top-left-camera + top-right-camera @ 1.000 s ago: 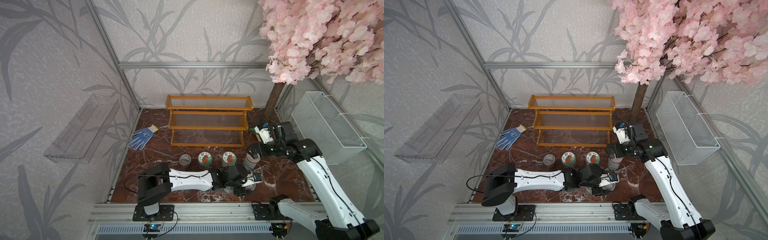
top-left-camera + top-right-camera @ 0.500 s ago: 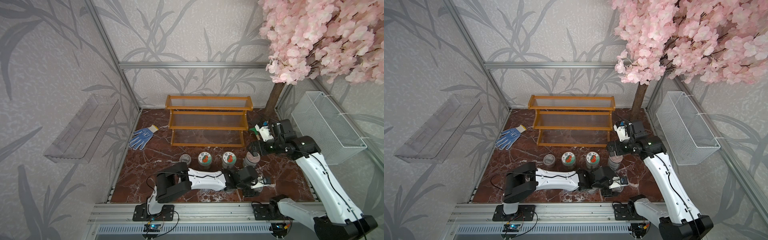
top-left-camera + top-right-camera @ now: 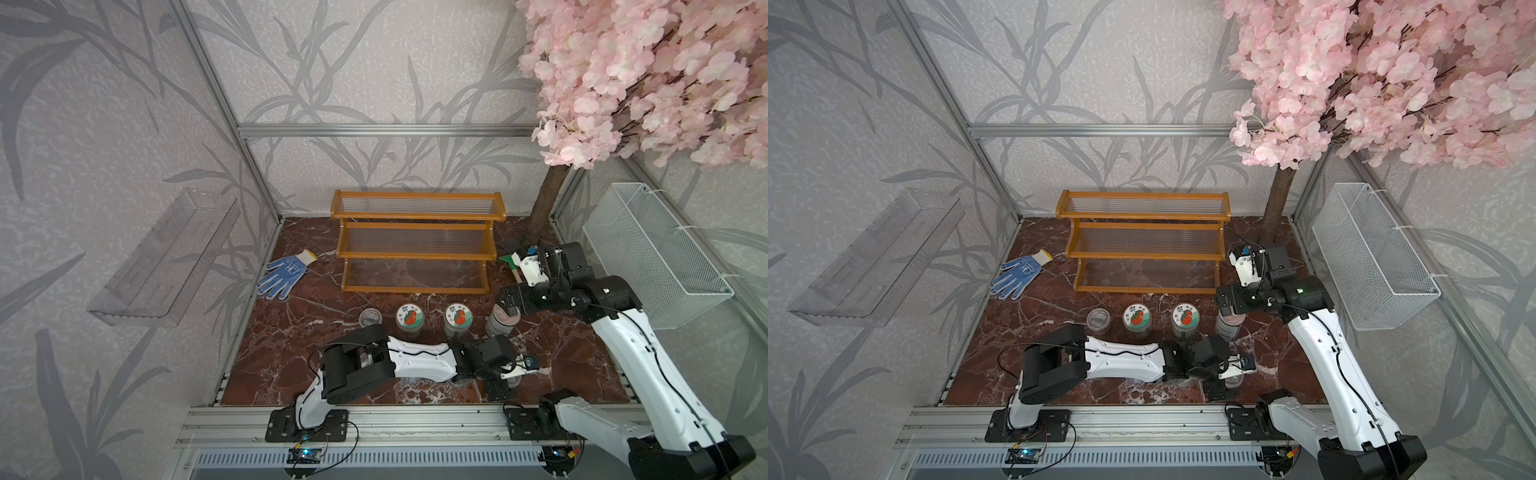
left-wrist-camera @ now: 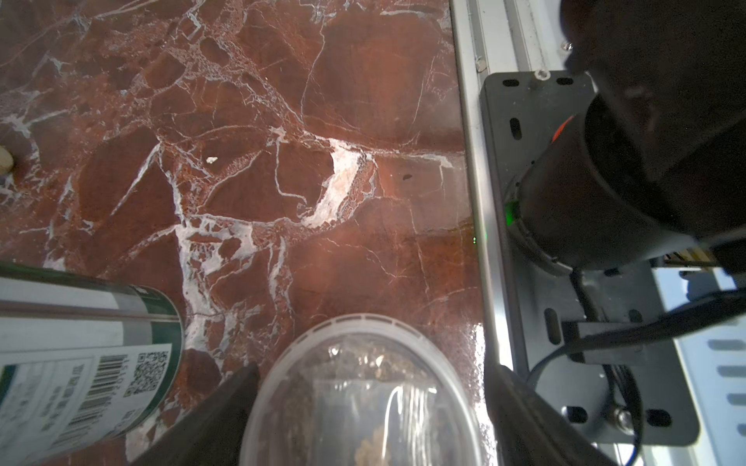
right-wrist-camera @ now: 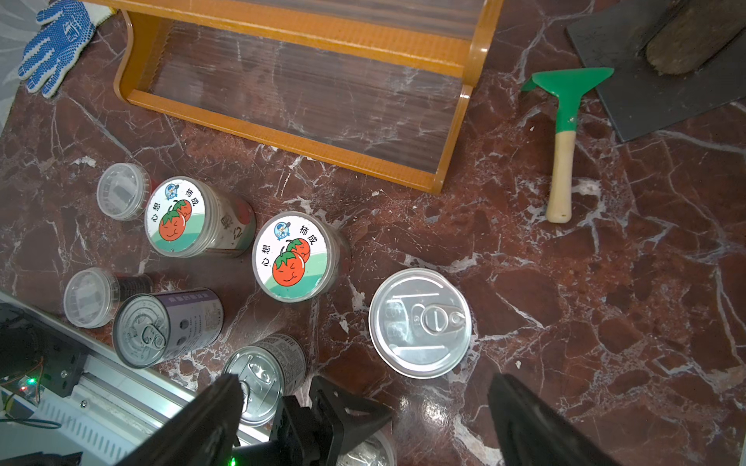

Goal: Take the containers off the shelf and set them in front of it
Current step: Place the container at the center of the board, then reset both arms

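The shelf stands bare at the back in both top views. Before it on the marble stand a clear cup, two tomato-lidded jars and a tall pull-tab tin. My right gripper hovers open well above that tin. Nearer the front rail the right wrist view shows another cup and two more tins. My left gripper lies low at the front, open. Its jaws stand either side of a clear lidded cup that rests on the floor. A labelled tin is beside it.
A blue glove lies left of the shelf. A green scraper and the tree trunk are to its right. The wire basket hangs on the right wall, the acrylic tray on the left. The metal rail borders the front.
My left arm slid right along the front edge with the clear cup, and its jaws have now spread apart from it. The right gripper has barely moved.
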Robot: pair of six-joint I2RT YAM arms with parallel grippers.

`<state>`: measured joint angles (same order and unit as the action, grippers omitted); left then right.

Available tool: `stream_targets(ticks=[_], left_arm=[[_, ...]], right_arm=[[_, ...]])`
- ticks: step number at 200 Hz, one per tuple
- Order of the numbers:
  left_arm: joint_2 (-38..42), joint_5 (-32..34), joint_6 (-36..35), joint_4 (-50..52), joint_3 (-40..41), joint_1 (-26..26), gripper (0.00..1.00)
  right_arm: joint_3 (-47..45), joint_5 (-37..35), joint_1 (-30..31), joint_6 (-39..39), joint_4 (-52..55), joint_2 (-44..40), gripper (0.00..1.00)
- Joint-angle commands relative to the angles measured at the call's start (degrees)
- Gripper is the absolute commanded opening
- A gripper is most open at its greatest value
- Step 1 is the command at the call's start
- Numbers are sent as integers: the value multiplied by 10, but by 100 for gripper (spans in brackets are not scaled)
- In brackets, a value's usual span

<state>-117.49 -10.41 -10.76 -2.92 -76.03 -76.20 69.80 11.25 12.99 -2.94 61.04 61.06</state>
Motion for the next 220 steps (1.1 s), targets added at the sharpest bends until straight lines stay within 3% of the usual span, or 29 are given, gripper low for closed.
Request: stream_targets(ticks=[1, 86, 142, 165, 179, 199, 220], left_arm=[[-1, 7, 4, 9, -18, -1, 97], [101, 13, 11, 87, -25, -1, 100], [293, 61, 55, 192, 75, 21, 100], [368, 66, 89, 222, 111, 95, 100], [418, 80, 110, 224, 138, 165, 100], [484, 144, 125, 195, 186, 262, 100], [536, 195, 175, 150, 251, 411, 100]], right_arm=[[-9, 10, -5, 7, -9, -12, 99], [-18, 29, -25, 8, -43, -9, 99], [-18, 39, -44, -3, -64, -11, 99], [-34, 14, -76, -37, -97, -37, 99], [-58, -6, -115, -54, -137, -60, 99], [-101, -67, -146, -55, -191, -70, 99], [-184, -66, -201, -124, -301, -91, 99]])
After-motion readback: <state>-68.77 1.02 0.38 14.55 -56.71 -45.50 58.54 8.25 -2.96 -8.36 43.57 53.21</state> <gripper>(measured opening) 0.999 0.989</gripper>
